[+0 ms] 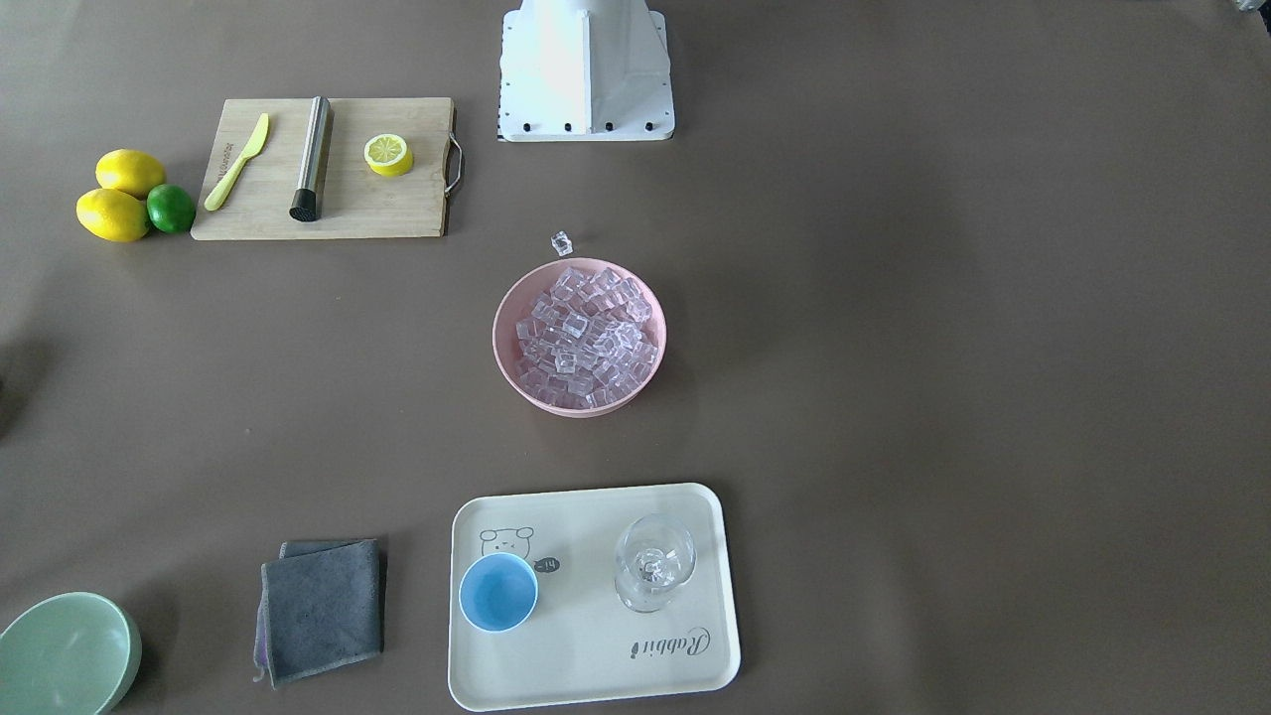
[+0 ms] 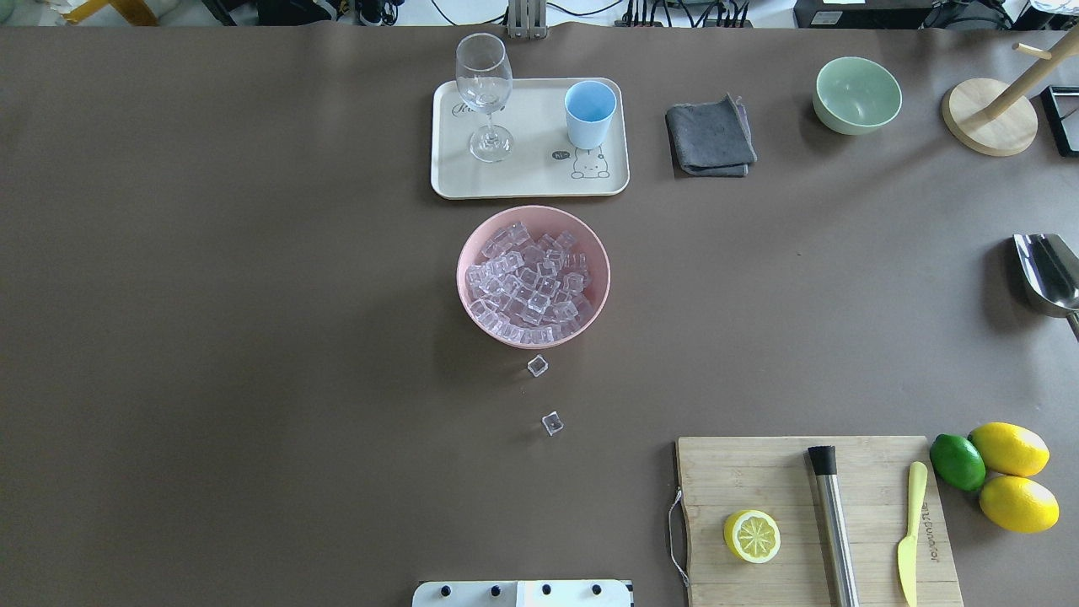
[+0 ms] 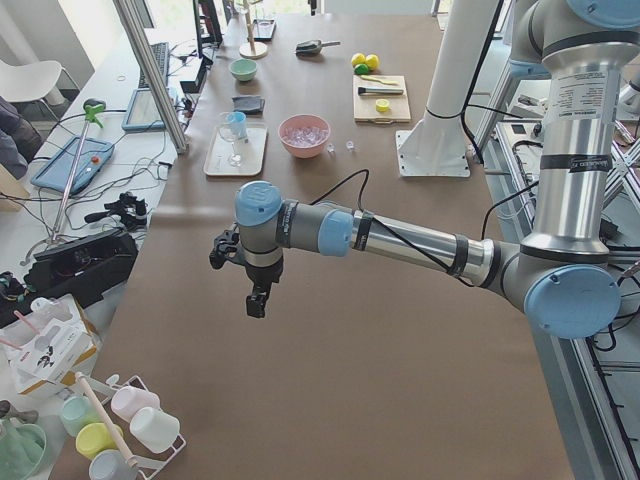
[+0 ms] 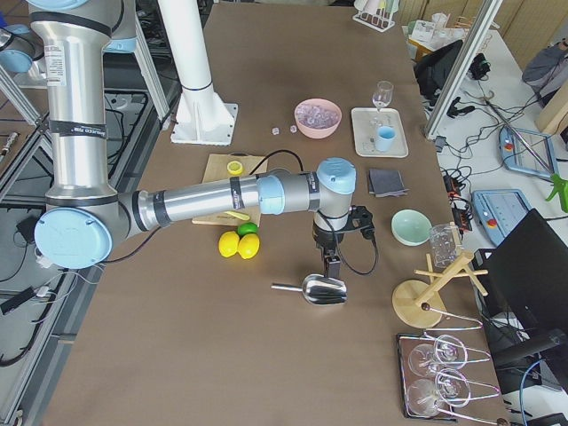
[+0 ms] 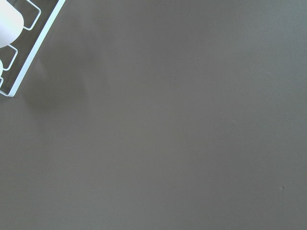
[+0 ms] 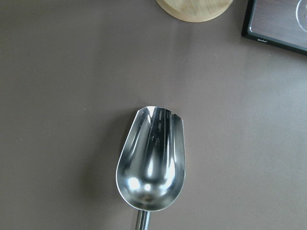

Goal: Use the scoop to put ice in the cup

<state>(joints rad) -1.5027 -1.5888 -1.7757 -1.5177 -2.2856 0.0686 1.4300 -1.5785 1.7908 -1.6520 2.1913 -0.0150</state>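
The ice (image 2: pixel 531 274) fills a pink bowl (image 2: pixel 600 261) at mid-table, and two loose cubes (image 2: pixel 537 365) lie beside it. The light-blue cup (image 2: pixel 589 112) stands upright on a cream tray (image 2: pixel 531 173), also in the front view (image 1: pixel 498 592). The silver scoop (image 6: pixel 151 160) lies on the table at the robot's right edge (image 2: pixel 1048 274). My right gripper (image 4: pixel 331 266) hangs just above the scoop (image 4: pixel 324 289); I cannot tell whether it is open or shut. My left gripper (image 3: pixel 257 303) hangs over bare table far from the bowl; I cannot tell its state.
A wine glass (image 2: pixel 485 93) stands on the tray. A grey cloth (image 2: pixel 711 135), green bowl (image 2: pixel 856 94) and wooden stand (image 2: pixel 988 118) are along the far side. A cutting board (image 2: pixel 809 523) holds a lemon half, knife and steel cylinder, with lemons (image 2: pixel 1009 448) beside it.
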